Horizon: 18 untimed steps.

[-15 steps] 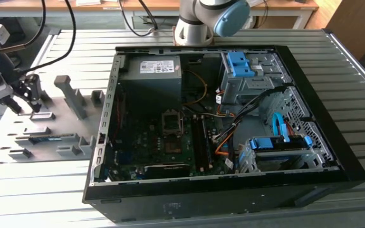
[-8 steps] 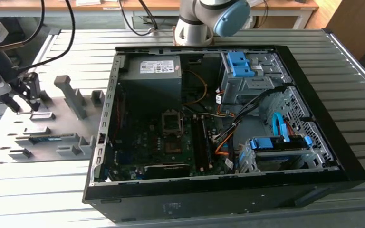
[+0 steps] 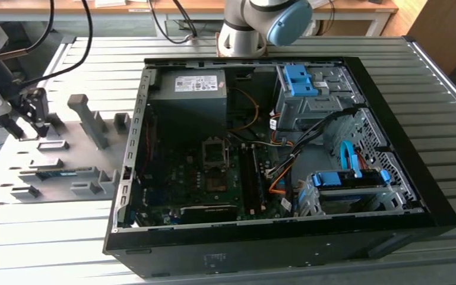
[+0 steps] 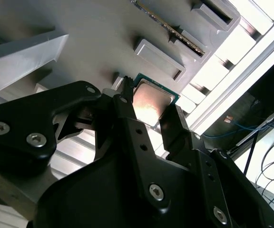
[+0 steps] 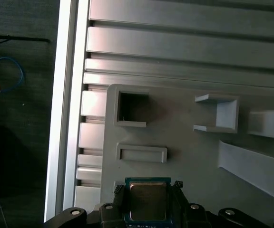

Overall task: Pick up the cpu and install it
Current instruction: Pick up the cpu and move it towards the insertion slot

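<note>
The cpu (image 5: pixel 147 203) is a small square chip with a silver-grey face and a green rim. In both wrist views it sits between my two black fingertips, over the grey fixture plate (image 5: pixel 184 156). My gripper (image 4: pixel 152 108) is shut on the cpu (image 4: pixel 151 97) by two opposite edges. Whether the chip rests on the plate or hangs just above it is unclear. In the exterior view my gripper (image 3: pixel 28 127) stands at the far left over the plate (image 3: pixel 78 157). The dark socket frame (image 3: pixel 214 152) lies on the motherboard inside the open computer case (image 3: pixel 406 196).
The plate carries raised holders, an empty square recess (image 5: pixel 132 108), a tall slanted block (image 3: pixel 88 119) and a long memory stick (image 3: pixel 57 174). It lies on a ribbed aluminium table (image 3: pixel 450 119). Cables, drive cages and a power supply (image 3: pixel 188 95) crowd the case.
</note>
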Each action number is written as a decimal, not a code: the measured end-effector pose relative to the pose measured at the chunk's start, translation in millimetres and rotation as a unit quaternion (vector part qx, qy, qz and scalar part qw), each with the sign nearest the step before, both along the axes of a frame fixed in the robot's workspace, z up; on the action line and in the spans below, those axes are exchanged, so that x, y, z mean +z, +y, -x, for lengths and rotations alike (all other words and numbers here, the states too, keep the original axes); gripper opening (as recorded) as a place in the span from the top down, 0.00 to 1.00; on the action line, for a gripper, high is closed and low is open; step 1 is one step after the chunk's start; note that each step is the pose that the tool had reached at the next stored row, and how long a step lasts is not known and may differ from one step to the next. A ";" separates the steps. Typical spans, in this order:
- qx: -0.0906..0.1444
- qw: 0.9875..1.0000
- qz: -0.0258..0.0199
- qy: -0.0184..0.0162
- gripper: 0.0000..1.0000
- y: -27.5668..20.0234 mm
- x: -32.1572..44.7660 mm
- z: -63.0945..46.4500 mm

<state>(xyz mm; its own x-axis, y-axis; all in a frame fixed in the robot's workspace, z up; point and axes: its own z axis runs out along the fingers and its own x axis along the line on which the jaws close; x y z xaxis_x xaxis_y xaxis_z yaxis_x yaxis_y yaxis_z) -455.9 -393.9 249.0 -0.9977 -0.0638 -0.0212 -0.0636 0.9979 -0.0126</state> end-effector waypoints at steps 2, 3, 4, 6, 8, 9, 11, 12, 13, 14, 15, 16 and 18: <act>0.000 1.000 0.000 0.000 0.53 0.0 1.4 0.0; 0.000 1.000 0.000 0.000 0.53 0.0 2.2 0.0; 0.000 1.000 0.000 0.000 0.53 0.0 2.9 0.0; 0.000 1.000 0.000 0.000 0.53 0.0 4.3 0.0; 0.000 1.000 0.000 0.000 0.53 0.0 5.6 0.0; 0.000 1.000 0.000 0.000 0.53 0.0 6.2 0.0; 0.000 1.000 0.000 0.000 0.53 0.0 7.7 0.0; 0.000 1.000 0.000 0.000 0.53 0.0 8.4 0.0; 0.000 1.000 0.000 0.000 0.53 0.0 9.3 0.0; 0.000 1.000 0.000 0.000 0.53 0.0 10.2 0.0; 0.000 1.000 0.000 0.000 0.53 0.0 11.3 0.0; 0.000 1.000 0.000 0.000 0.53 0.0 12.4 0.0; 0.000 1.000 0.000 0.000 0.53 0.0 15.0 0.0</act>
